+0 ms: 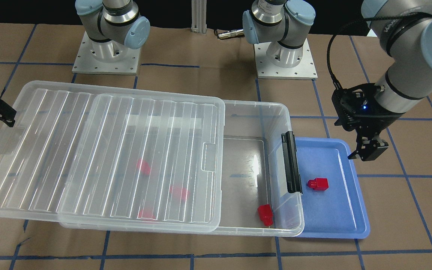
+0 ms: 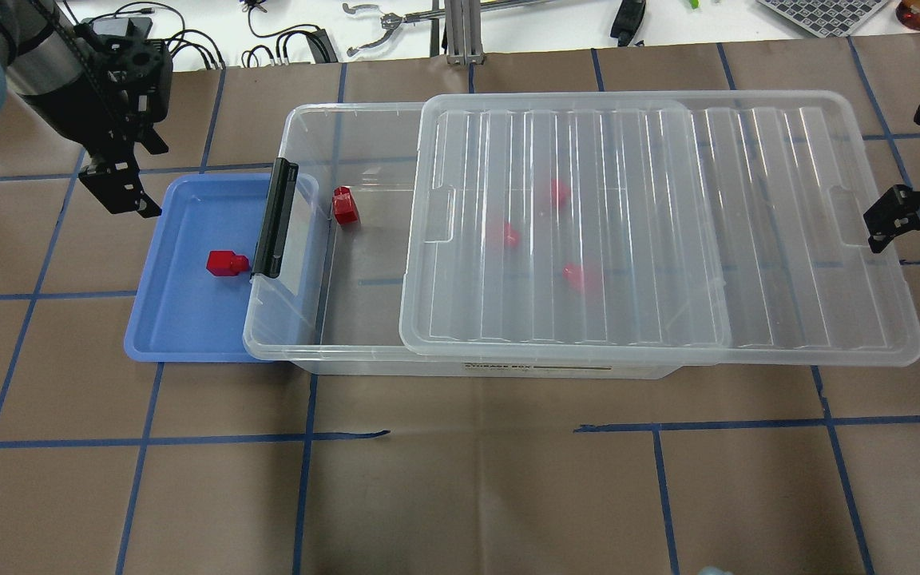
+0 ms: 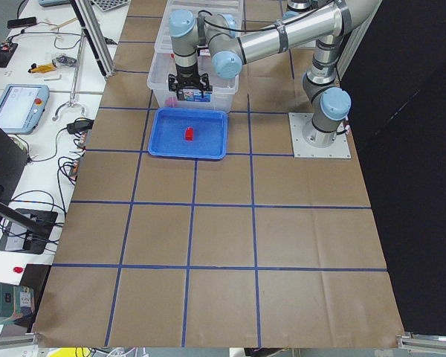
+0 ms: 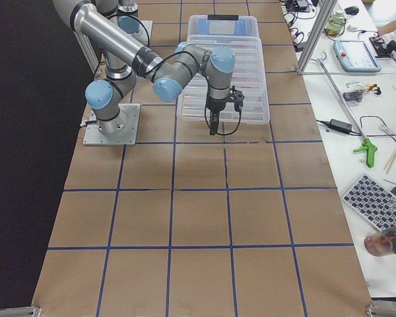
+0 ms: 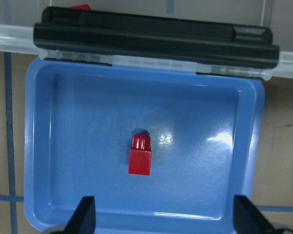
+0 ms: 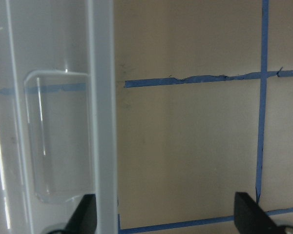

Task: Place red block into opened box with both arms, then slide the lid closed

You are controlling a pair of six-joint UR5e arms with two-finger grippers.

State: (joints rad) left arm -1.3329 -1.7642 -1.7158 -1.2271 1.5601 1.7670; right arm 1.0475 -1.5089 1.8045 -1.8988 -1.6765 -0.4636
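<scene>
Left gripper point(image 2: 120, 194) spread wide, empty, over far-left edge of blue tray point(image 2: 180, 319). Red block point(image 2: 224, 263) lies there, just left of box point(image 2: 348, 361). Right gripper point(image 2: 895, 217) spread at right edge of lid point(image 2: 787, 239), contact unclear.

The small red plastic block point(image 5: 139, 160) is glossy, with a highlight on its stub. The shallow blue plastic tray point(image 5: 205, 195) is smooth with a soft sheen (pale reflections streak its floor). The large clear plastic box point(image 1: 244, 187) and the ribbed translucent plastic lid point(image 1: 99, 157) shine. The black plastic latch bar point(image 5: 151, 36) looks satin. The brown paper surface point(image 2: 468, 495) is matt, ruled with blue tape point(image 2: 188, 438).
</scene>
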